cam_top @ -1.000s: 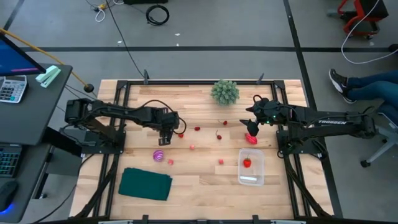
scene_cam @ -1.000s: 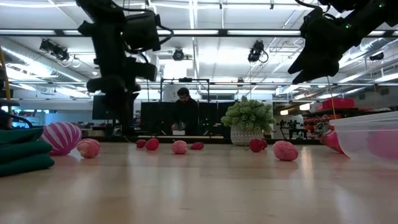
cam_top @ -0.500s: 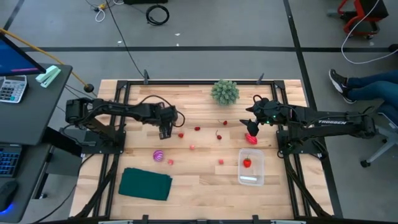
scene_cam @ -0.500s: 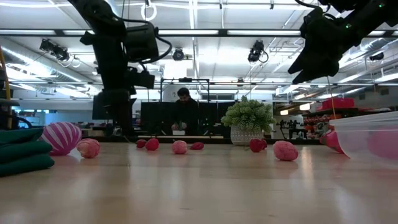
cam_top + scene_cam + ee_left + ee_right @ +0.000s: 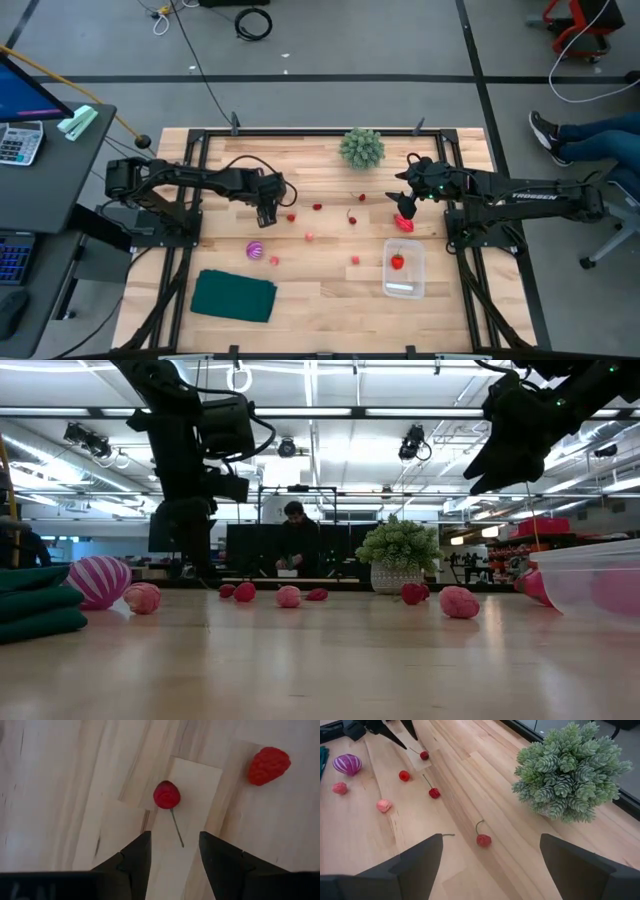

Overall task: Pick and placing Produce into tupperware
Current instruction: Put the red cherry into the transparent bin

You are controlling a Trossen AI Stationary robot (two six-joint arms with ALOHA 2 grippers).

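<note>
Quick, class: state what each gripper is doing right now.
Left gripper: open, empty, over a stemmed cherry.
Right gripper: open wide, empty, near the green plant.

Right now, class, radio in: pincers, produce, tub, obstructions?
Left pincer open over a stemmed cherry, nothing held. Right pincer open, waiting above large red piece. Tub holds one strawberry. Nothing blocking.

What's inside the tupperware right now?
The tupperware holds one red piece of produce near its far end. The rest of its floor looks bare; the low view blurs its contents.
</note>
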